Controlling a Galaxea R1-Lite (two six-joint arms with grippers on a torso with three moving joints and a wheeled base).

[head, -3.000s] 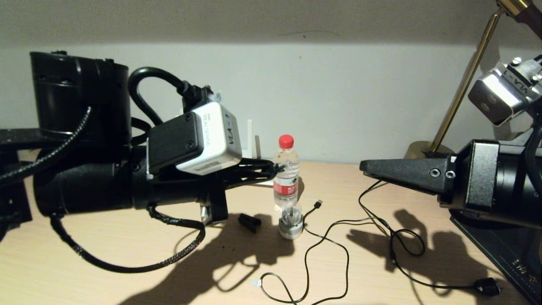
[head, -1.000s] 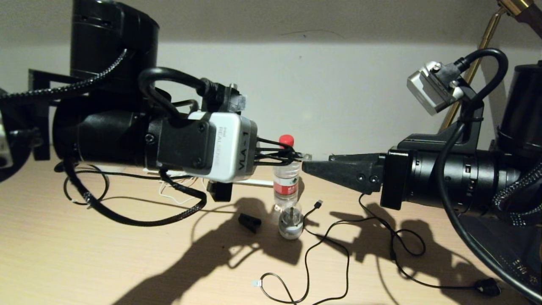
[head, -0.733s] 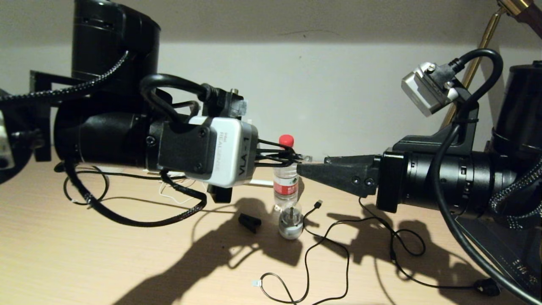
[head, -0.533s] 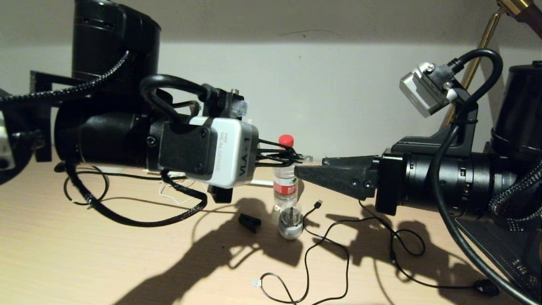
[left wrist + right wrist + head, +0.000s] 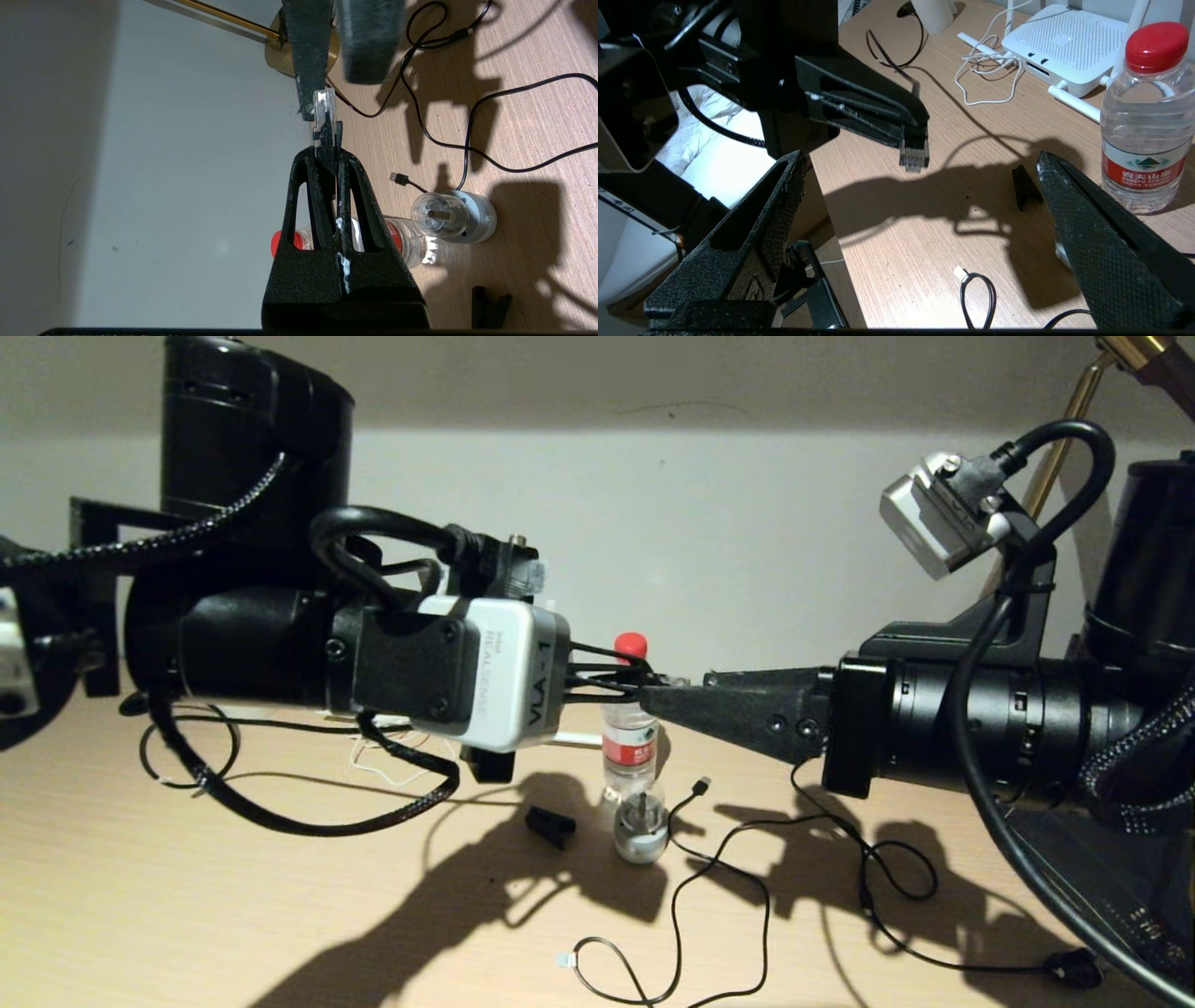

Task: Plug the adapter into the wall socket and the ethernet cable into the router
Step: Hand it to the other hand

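My left gripper (image 5: 646, 685) is held above the desk, shut on the ethernet cable's plug (image 5: 323, 109), and the clear tip sticks out past its fingertips. The rest of the black cable (image 5: 187, 747) loops on the desk at far left. My right gripper (image 5: 920, 161) faces it from the right and is open. Its fingers (image 5: 306, 46) flank the plug tip (image 5: 914, 151), one close beside it. The white router (image 5: 1069, 44) lies behind the left arm, a thin white cord (image 5: 985, 70) in front of it. The adapter's body and the wall socket are out of view.
A water bottle (image 5: 631, 728) with a red cap stands mid-desk below the grippers. In front of it are a glass-domed gadget (image 5: 641, 821) and a small black clip (image 5: 551, 826). A thin USB cable (image 5: 709, 859), the lamp cord's plug (image 5: 1074, 968) and a brass lamp (image 5: 1027, 504) are at the right.
The left arm has risen with the plug. The right gripper swung in from the far right and over the last second crept left until its tips reached the plug.
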